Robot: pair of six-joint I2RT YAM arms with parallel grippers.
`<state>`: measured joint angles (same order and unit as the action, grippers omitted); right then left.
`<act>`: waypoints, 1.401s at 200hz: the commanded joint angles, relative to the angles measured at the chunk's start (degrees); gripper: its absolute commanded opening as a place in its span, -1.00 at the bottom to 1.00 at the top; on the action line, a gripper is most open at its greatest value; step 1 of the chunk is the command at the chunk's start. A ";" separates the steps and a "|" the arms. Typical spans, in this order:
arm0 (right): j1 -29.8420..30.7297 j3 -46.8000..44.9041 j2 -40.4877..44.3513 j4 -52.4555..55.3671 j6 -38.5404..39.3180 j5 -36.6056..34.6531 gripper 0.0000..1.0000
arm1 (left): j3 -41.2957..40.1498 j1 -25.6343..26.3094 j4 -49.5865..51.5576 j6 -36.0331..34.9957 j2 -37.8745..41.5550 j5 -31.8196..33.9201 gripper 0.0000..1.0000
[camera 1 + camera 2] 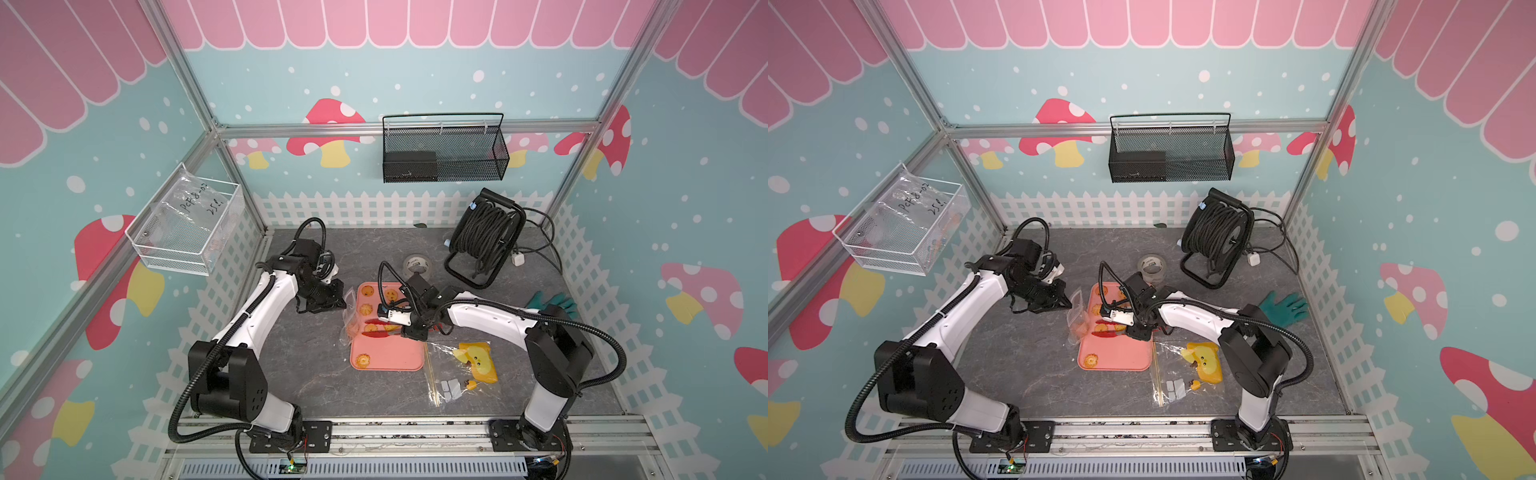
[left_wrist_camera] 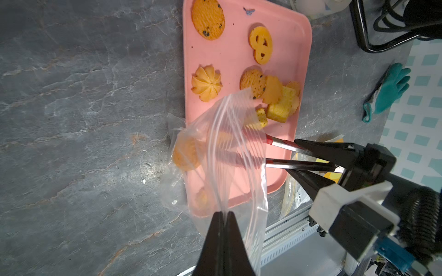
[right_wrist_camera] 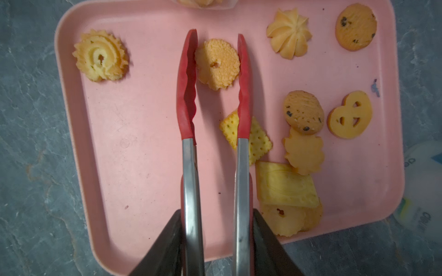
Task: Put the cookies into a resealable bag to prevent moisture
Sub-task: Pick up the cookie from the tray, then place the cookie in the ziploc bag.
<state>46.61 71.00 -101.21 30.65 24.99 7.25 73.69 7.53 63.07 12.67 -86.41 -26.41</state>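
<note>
The left gripper [image 2: 224, 213] is pinched fully together on one lip of the resealable bag [image 2: 229, 133] and holds that clear film up off the pink tray [image 3: 143, 155]. In both top views the bag lies across the tray's 9 o'clock edge, partly on the grey table, with the left gripper at about the tray's 10 o'clock.

Of the cookies [image 3: 303, 133], at least two show blurred through the film inside the bag. Most of the others sit in the tray's 12-to-3 o'clock half, and one swirl cookie [image 1: 363, 360] lies alone near its 7 o'clock corner.

The right gripper [image 3: 216, 215] sits at the tray's 3 o'clock side. Its jaws press on the two steel arms of the tongs [image 3: 190, 172], squeezing them partway. The red tips point toward 9 o'clock and stand apart on either side of a ring-shaped cookie [image 3: 217, 63] lying on the tray. One tip touches its rim. The other is at its edge, but contact is unclear.
</note>
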 commanded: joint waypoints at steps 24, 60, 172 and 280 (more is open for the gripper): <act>-0.20 -2.21 9.78 1.31 -1.90 -0.39 -0.18 | -1.00 1.20 -2.58 0.79 -0.69 -1.44 -1.00; -4.25 -6.52 19.88 -4.07 -7.28 8.37 -0.22 | -1.09 3.09 -3.48 1.88 -1.39 -1.71 -1.00; -7.59 -10.03 13.93 -28.24 -22.74 29.53 -0.23 | 0.83 3.14 0.50 2.24 -0.76 2.92 -1.00; -8.90 -11.00 15.00 -28.05 -22.18 31.34 0.19 | 0.66 2.48 1.25 2.10 0.01 3.65 -1.00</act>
<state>38.81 60.49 -90.96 3.03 1.83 37.41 73.28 10.48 63.48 14.79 -87.66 -23.99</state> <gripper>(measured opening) 0.581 0.050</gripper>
